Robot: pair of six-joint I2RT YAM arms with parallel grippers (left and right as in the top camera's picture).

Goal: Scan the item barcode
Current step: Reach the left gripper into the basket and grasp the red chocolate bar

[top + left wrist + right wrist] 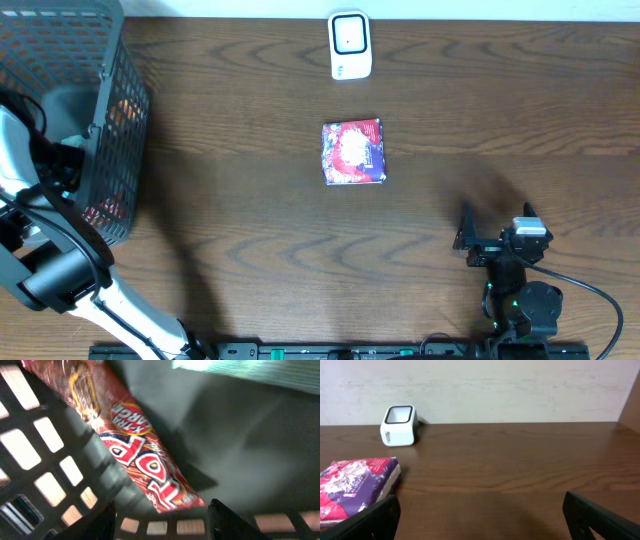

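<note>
A white barcode scanner (350,45) stands at the table's far edge, also seen in the right wrist view (399,425). A red and purple packet (352,152) lies flat mid-table, in front of the scanner (355,485). My left gripper (162,527) is down inside the black mesh basket (120,40), open, with nothing between its fingers. A long red snack wrapper (135,445) lies on the basket floor, its end just ahead of the fingertips. My right gripper (495,240) hovers open and empty (482,525) low over the table at the front right.
The basket's mesh wall (45,460) runs close along the left of the left gripper, and its bottom rim crosses just ahead of the fingers. From overhead, other red items show through the mesh (110,210). A pale wall (480,390) backs the table.
</note>
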